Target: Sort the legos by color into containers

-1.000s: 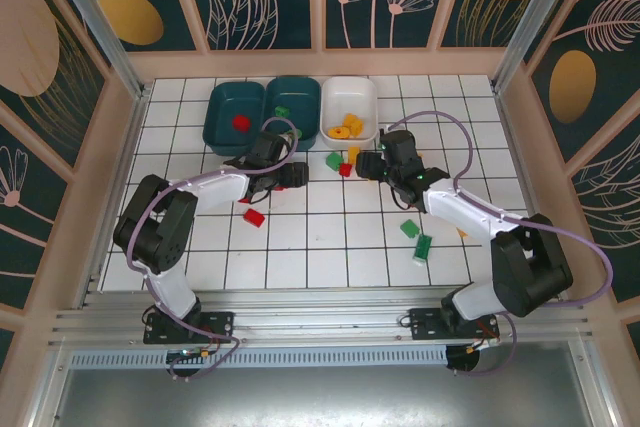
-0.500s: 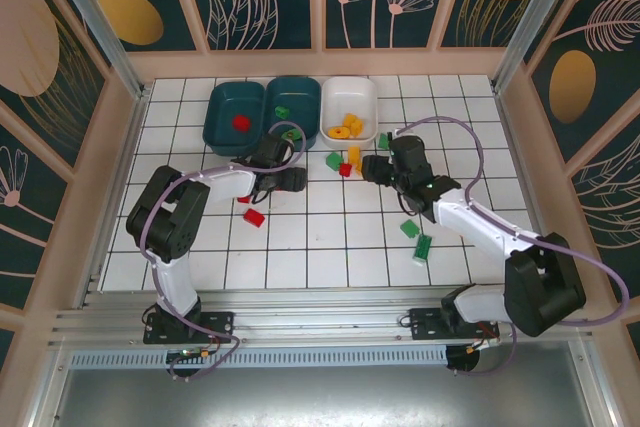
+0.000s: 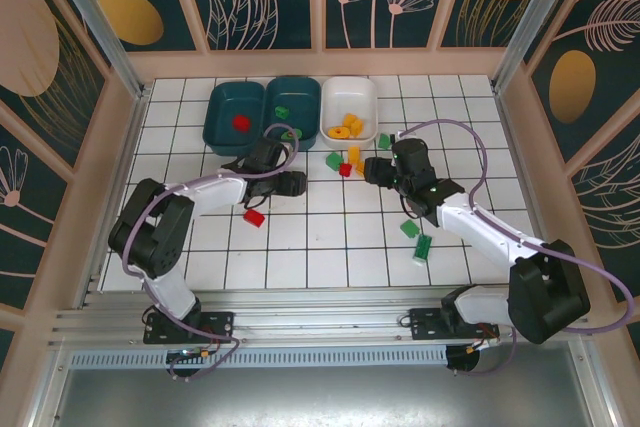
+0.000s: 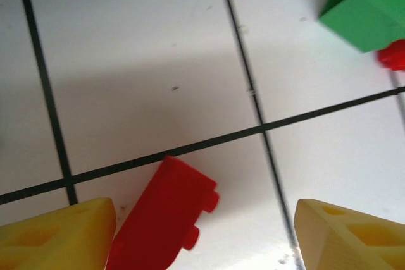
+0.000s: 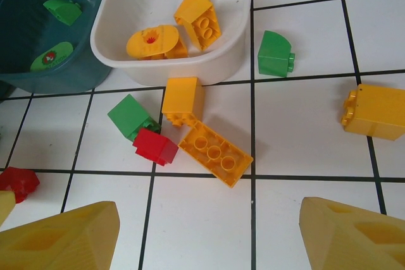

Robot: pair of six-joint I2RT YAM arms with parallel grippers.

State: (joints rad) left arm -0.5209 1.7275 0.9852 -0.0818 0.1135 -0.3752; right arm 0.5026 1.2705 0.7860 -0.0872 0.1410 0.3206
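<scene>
Your left tool (image 3: 290, 184) sits low over the white tiled counter (image 3: 330, 257), left of centre in the top view, just below the middle teal tub (image 3: 300, 92). Its jaws stand wide. In its wrist view a red brick (image 4: 164, 216) lies on the tiles at the bottom of the frame, right beside the left finger (image 4: 57, 238) and clear of the right one, so it is not gripped. A green brick (image 4: 370, 7) sits in the upper right corner of that view.

Your right tool (image 3: 372, 169) is near the centre of the top view, just below the white tub (image 3: 352, 95), jaws wide with nothing between them. In its wrist view, that tub at the top of the frame holds several yellow bricks (image 5: 199, 20). Just outside its near wall you have a small cluster: a yellow block (image 5: 183, 99) just beside the wall, a green block (image 5: 131, 116) and a small red block (image 5: 155, 147) to its lower left, and a flat yellow plate (image 5: 215, 154) with three studs. A rounded green piece (image 5: 275, 54) lies just right of the tub.

In the top view the left teal tub (image 3: 225, 112) holds a red piece (image 3: 240, 123) and the middle one holds green pieces (image 3: 283, 110). A lone red block (image 3: 254, 217) lies lower left of centre, and two green blocks (image 3: 408, 229) lie lower right of centre
</scene>
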